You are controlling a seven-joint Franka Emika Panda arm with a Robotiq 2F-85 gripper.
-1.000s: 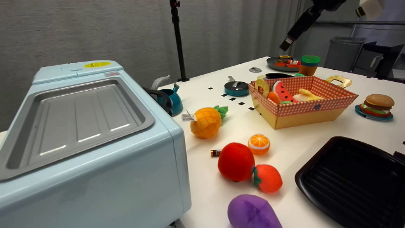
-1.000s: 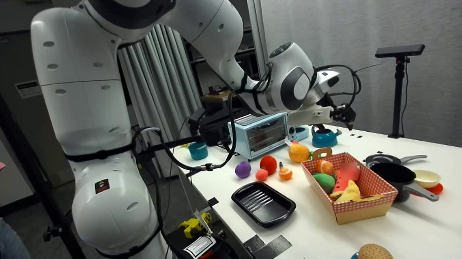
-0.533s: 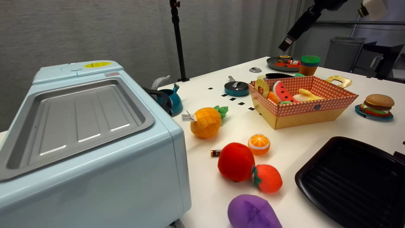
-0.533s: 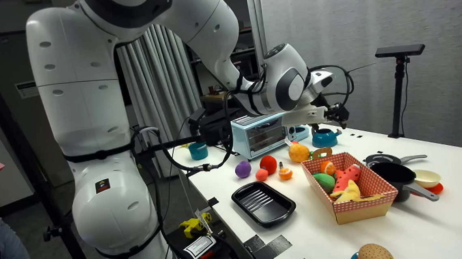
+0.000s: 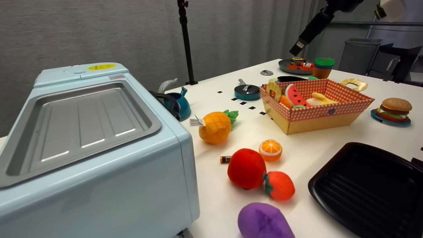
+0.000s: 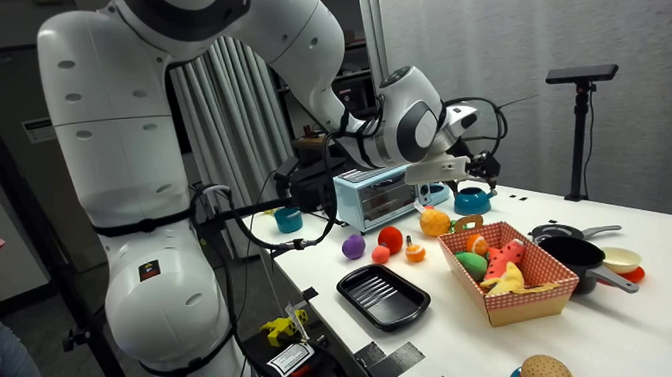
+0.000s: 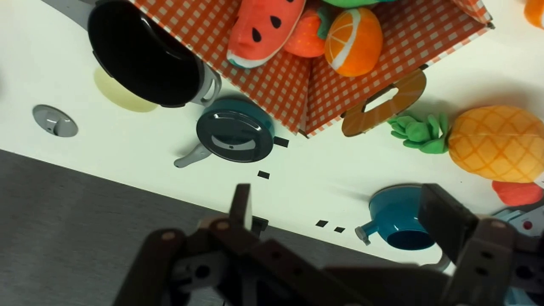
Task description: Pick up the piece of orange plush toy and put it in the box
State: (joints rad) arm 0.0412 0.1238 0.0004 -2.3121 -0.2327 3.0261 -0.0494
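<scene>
The piece of orange plush toy (image 7: 353, 41) lies inside the checked box (image 7: 272, 85), beside a strawberry and a watermelon slice. The wrist view shows a white band and a segmented face on it. It also shows in both exterior views (image 5: 285, 101) (image 6: 477, 244), partly hidden by the box wall in one of them. The box stands on the table in both exterior views (image 5: 322, 124) (image 6: 528, 311). My gripper (image 7: 335, 187) is open and empty, its fingers wide apart, high above the table. No finger touches the orange piece or the box.
A similar banded orange piece (image 5: 270, 150) lies on the table, near a tomato (image 5: 246, 169), a strawberry (image 5: 280, 185) and a plush pineapple (image 5: 214, 128). A blue kettle (image 7: 399, 212), small pan (image 7: 235, 129) and black pot (image 7: 144, 51) surround the box. The toaster oven (image 5: 99, 158) stands nearby.
The orange piece in the box has turned and shifted slightly since one second ago, then stays put. The arm has drawn back a little toward its base, with the gripper staying open.
</scene>
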